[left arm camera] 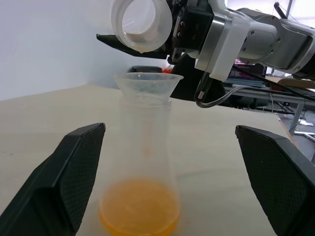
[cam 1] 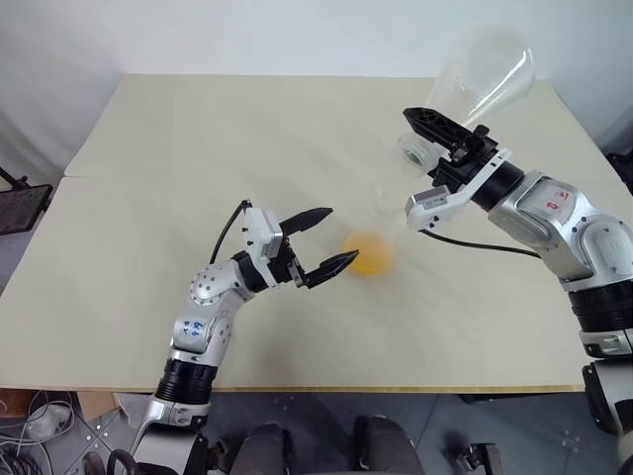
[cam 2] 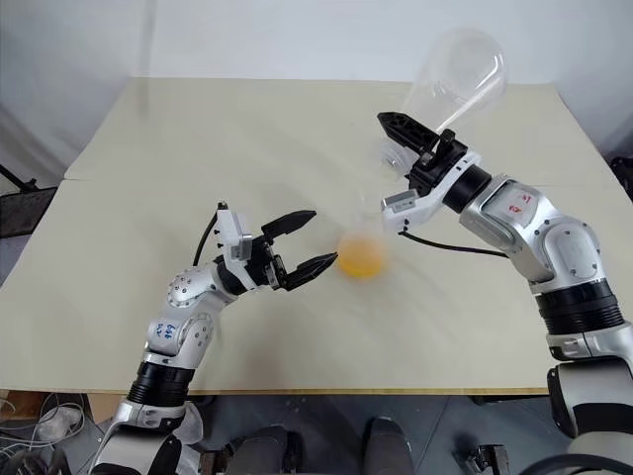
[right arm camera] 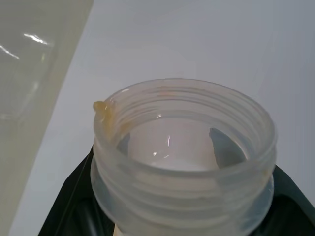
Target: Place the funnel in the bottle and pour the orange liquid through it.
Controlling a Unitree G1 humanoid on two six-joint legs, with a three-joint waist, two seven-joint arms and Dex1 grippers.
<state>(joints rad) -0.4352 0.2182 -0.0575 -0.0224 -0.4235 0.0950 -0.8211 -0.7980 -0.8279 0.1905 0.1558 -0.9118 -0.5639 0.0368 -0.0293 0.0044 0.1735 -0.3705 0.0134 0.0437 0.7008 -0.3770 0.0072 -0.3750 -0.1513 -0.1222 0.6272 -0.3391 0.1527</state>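
Observation:
The bottle [cam 1: 373,233], a small clear conical flask, stands upright mid-table with the clear funnel [left arm camera: 147,81] seated in its neck. The orange liquid [left arm camera: 139,209] lies in the bottle's base. My right gripper [cam 1: 420,139] is shut on the neck of a large clear flask [cam 1: 485,74], tipped base-up with its mouth [left arm camera: 141,22] just above the funnel. That flask looks drained, with an orange drop [right arm camera: 101,106] on its rim. My left gripper [cam 1: 341,236] is open just left of the bottle, its fingers [left arm camera: 74,172] apart from the glass.
The beige table [cam 1: 198,148] has a seam running across its left part and a front edge close to me. A dark stand [cam 1: 20,203] sits off the table's left side. The right arm's black cable [cam 1: 485,245] hangs low above the table right of the bottle.

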